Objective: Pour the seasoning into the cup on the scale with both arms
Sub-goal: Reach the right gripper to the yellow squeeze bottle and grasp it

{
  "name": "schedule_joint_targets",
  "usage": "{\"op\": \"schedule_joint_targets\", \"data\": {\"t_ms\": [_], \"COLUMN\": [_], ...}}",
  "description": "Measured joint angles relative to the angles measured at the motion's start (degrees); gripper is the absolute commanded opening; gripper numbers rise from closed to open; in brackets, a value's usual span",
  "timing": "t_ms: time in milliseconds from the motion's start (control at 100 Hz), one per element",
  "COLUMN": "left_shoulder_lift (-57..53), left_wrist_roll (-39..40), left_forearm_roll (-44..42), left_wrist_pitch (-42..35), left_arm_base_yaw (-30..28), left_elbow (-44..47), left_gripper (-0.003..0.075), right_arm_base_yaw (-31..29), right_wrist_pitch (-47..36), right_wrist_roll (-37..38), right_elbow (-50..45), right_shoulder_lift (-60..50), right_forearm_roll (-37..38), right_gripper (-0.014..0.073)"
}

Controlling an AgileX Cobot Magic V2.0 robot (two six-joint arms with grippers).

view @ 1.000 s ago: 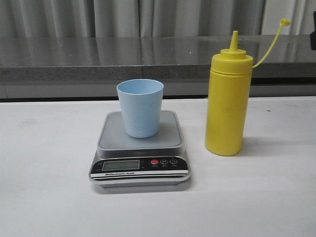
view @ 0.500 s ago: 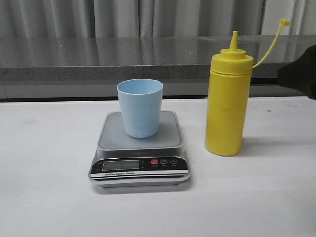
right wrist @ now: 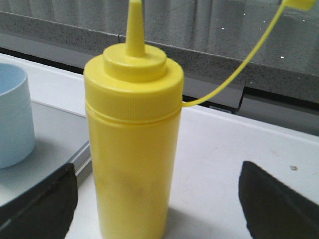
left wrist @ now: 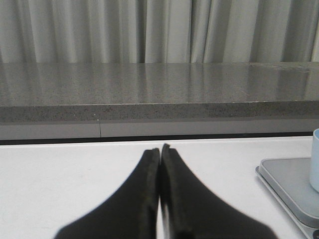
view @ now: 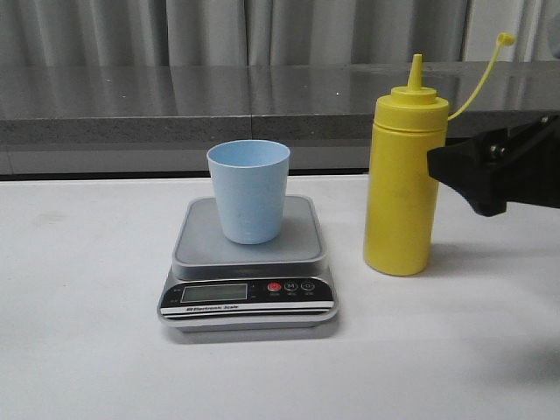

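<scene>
seasoning bottle upright beside the scale, right hand spread around it

seasoning bottle point(view: 404, 188) stands upright on the white surface point(view: 87, 350), just to the right of the scale point(view: 248, 267) and apart from it. its pointed nozzle is bare, and the cap hangs off to the right on its thin strap point(view: 479, 70). the pale blue cup point(view: 248, 191) sits upright on the scale's grey platform, toward the back.

the right hand point(right wrist: 159, 199) comes in from the right at the height of the bottle's body. in the right wrist view its two black fingers are spread wide, one on either side of the bottle, with a gap to the yellow wall on both sides, so it grips nothing.

the left hand point(left wrist: 160, 154) is high over the surface, left of the scale, its fingers pressed together with nothing between them. a grey counter ledge point(view: 175, 109) and pale curtains point(view: 219, 31) run behind.
</scene>
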State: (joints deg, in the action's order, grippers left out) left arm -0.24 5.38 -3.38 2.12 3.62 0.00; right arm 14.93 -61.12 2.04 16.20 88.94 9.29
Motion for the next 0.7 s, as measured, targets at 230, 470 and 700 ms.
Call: {"op": "schedule_joint_targets", "data": {"t_ms": [230, 470, 700], "left_shoulder_lift": [0.0, 0.0, 0.0], "left_wrist_roll": [0.0, 0.0, 0.0], "left_forearm_roll": [0.0, 0.0, 0.0], "left_wrist_pitch": [0.0, 0.0, 0.0], "left_arm_base_yaw": [0.0, 0.0, 0.0], "left_elbow": [0.0, 0.0, 0.0], "left_gripper": [-0.0020, -0.0020, -0.0020], "right_arm_base_yaw": [0.0, 0.0, 0.0], "right_wrist_pitch": [-3.5, -3.6, -4.0], "right_wrist_roll": [0.0, 0.0, 0.1], "right_elbow": [0.5, 3.1, 5.8], "right_shoulder_lift": [7.8, 11.4, 12.0], "right_forearm_roll": [0.1, 1.4, 2.8], "right_gripper": [0.0647, 0.0647, 0.0647]}}
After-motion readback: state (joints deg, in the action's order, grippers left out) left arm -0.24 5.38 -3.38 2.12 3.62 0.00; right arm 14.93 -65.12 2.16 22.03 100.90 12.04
